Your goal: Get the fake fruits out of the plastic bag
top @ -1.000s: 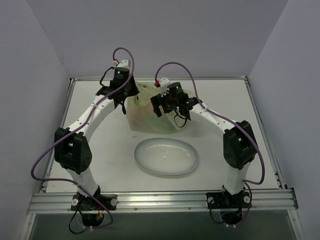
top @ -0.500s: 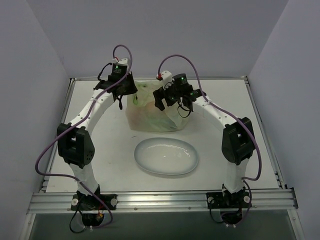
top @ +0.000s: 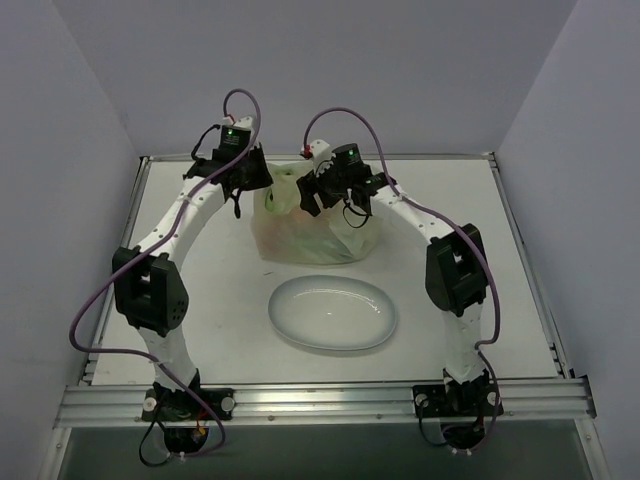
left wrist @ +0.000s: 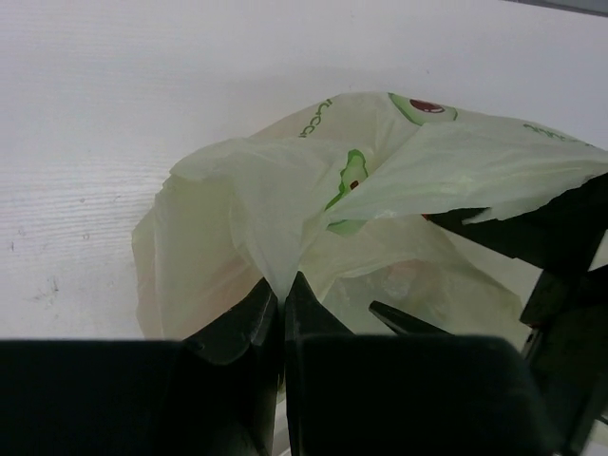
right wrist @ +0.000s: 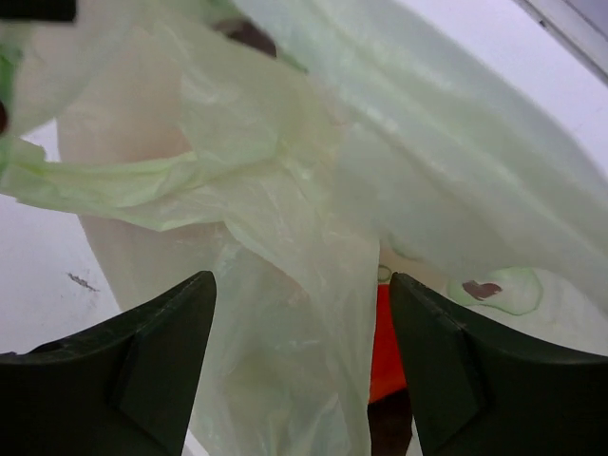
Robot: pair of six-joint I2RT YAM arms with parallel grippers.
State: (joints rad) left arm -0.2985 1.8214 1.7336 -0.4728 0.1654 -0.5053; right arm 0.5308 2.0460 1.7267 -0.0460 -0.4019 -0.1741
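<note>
The pale green-white plastic bag (top: 305, 228) stands at the back middle of the table, bulging. My left gripper (top: 262, 190) is shut on a fold of the bag's left top edge (left wrist: 275, 252). My right gripper (top: 318, 195) is open at the bag's top right, with its fingers (right wrist: 157, 366) on either side of a hanging fold of film (right wrist: 304, 285). An orange-red fruit (right wrist: 385, 347) shows through the film between the right fingers. A faint reddish shape (left wrist: 404, 275) shows inside the bag in the left wrist view. The other fruits are hidden.
A white oval plate (top: 333, 313) lies in front of the bag, near the table's middle. The table's raised back rim (top: 420, 157) runs just behind both grippers. The metal rail (top: 320, 400) with the arm bases lies along the near edge.
The right gripper has moved left and back, up to the bag's top. The left gripper has barely moved, and the bag's top looks about the same.
</note>
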